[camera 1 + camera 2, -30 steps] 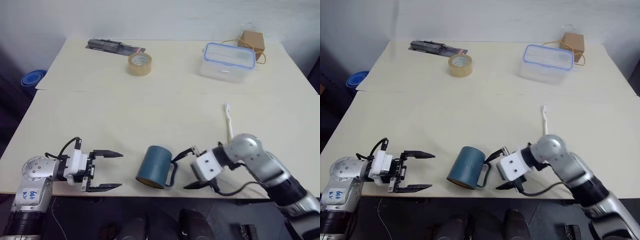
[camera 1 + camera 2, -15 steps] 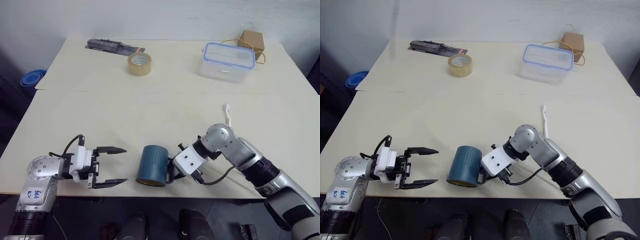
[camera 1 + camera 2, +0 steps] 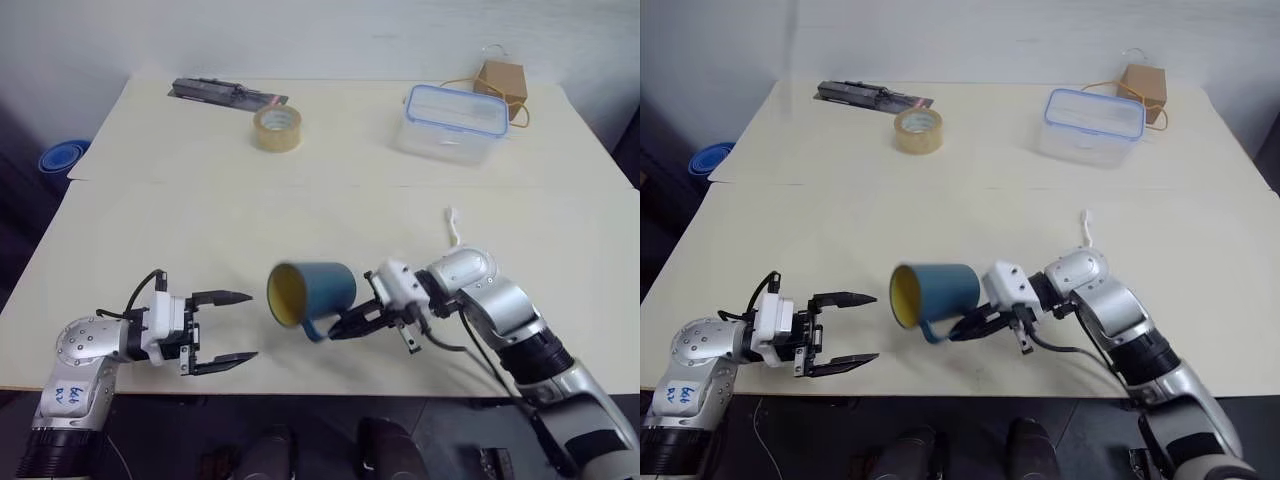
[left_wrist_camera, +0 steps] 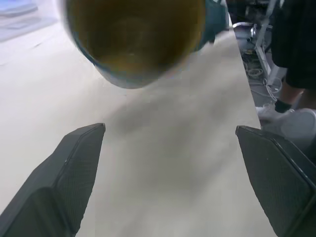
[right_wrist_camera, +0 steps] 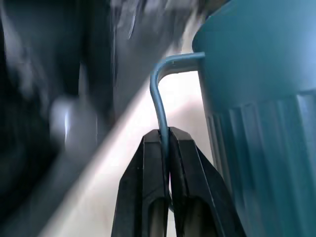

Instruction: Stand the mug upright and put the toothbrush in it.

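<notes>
Mug (image 3: 310, 291) hangs on its side just above the table's (image 3: 330, 215) near edge, yellow mouth toward our left tool (image 3: 222, 328), which waits spread wide and empty. Our right tool (image 3: 345, 325) is clenched on the thin loop handle. We judge it rigid, light, prone to swing from so narrow a hold. Right wrist view confirms the pinch; head views show it too. Farther back lies the toothbrush (image 3: 456, 229).
</notes>
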Tool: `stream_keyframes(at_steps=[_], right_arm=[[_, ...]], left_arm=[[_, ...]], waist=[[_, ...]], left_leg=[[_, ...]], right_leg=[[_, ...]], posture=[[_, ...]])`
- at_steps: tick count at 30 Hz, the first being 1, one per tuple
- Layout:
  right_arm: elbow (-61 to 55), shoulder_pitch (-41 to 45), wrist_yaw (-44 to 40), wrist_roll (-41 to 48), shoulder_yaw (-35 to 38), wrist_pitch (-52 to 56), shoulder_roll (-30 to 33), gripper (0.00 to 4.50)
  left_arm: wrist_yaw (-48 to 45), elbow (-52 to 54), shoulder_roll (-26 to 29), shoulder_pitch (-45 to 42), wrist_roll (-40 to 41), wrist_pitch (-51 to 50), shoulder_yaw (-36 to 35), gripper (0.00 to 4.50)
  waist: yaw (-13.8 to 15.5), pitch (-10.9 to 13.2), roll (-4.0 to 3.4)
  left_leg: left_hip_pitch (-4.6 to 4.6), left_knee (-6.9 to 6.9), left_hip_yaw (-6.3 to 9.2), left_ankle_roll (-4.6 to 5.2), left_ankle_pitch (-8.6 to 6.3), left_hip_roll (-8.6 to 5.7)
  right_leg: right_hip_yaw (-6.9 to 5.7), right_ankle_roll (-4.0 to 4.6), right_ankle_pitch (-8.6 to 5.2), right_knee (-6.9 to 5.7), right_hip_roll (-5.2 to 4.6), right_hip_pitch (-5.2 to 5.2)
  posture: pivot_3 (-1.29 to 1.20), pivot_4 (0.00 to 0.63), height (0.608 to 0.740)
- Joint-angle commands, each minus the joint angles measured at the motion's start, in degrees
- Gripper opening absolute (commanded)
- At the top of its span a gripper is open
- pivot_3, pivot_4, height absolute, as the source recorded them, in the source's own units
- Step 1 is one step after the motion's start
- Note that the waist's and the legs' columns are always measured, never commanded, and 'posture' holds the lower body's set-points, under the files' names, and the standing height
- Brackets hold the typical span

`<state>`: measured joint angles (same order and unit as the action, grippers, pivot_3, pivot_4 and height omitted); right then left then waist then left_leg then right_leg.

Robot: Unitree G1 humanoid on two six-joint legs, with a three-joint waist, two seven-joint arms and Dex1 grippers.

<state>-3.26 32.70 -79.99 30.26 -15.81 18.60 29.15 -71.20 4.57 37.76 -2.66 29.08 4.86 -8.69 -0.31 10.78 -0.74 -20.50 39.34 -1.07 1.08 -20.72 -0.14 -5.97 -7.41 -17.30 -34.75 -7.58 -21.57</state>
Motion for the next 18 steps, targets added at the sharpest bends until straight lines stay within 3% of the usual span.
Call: stream_keyframes(at_steps=[1,7,11,14,18], right_arm=[[0.7,-2.3,10.6,9.3,7.8,9.6,-5.4,0.04],[10.0,-2.0,18.3,11.3,13.2,14.6,-12.7,0.04],[14.0,-2.4,17.6,7.4,13.2,10.3,-13.3,0.04],[15.6,-4.8,13.8,1.5,9.9,3.3,-11.2,0.77],[14.9,-6.3,13.1,0.6,10.6,1.6,-11.1,2.14]], left_arm=[[3.3,3.1,-1.5,-0.1,3.0,-2.0,-1.9,4.50],[6.2,6.5,-2.9,-1.5,7.6,-8.3,-2.0,4.50],[6.5,6.8,-2.7,-1.7,8.7,-10.3,-2.4,4.50],[5.7,5.2,-2.7,-2.1,8.5,-10.1,-3.2,4.50],[3.9,2.8,-2.7,-1.9,7.7,-8.5,-3.8,4.50]], waist=[[0.1,0.0,0.00],[0.0,0.0,-0.02],[0.0,0.0,-0.03],[0.1,0.0,-0.03],[0.0,0.0,-0.03]], left_leg=[[0.01,0.00,0.01,-0.02,0.01,0.00],[0.00,-0.01,0.02,-0.04,0.02,-0.05],[0.00,-0.06,0.02,-0.04,0.02,-0.07],[-0.01,-0.08,-0.01,-0.04,0.02,-0.08],[-0.01,-0.08,-0.07,-0.03,0.02,-0.06]], right_leg=[[0.00,0.00,0.00,-0.02,0.00,0.01],[0.03,0.00,0.00,-0.06,-0.03,-0.03],[0.03,0.01,0.00,-0.05,-0.01,-0.06],[0.02,0.01,0.00,-0.02,0.01,-0.06],[0.04,0.00,0.00,-0.02,0.03,-0.06]], posture=[[0.00,0.150,0.740],[0.00,0.150,0.740],[0.00,0.150,0.740],[0.00,0.150,0.740],[0.00,0.150,0.740]])
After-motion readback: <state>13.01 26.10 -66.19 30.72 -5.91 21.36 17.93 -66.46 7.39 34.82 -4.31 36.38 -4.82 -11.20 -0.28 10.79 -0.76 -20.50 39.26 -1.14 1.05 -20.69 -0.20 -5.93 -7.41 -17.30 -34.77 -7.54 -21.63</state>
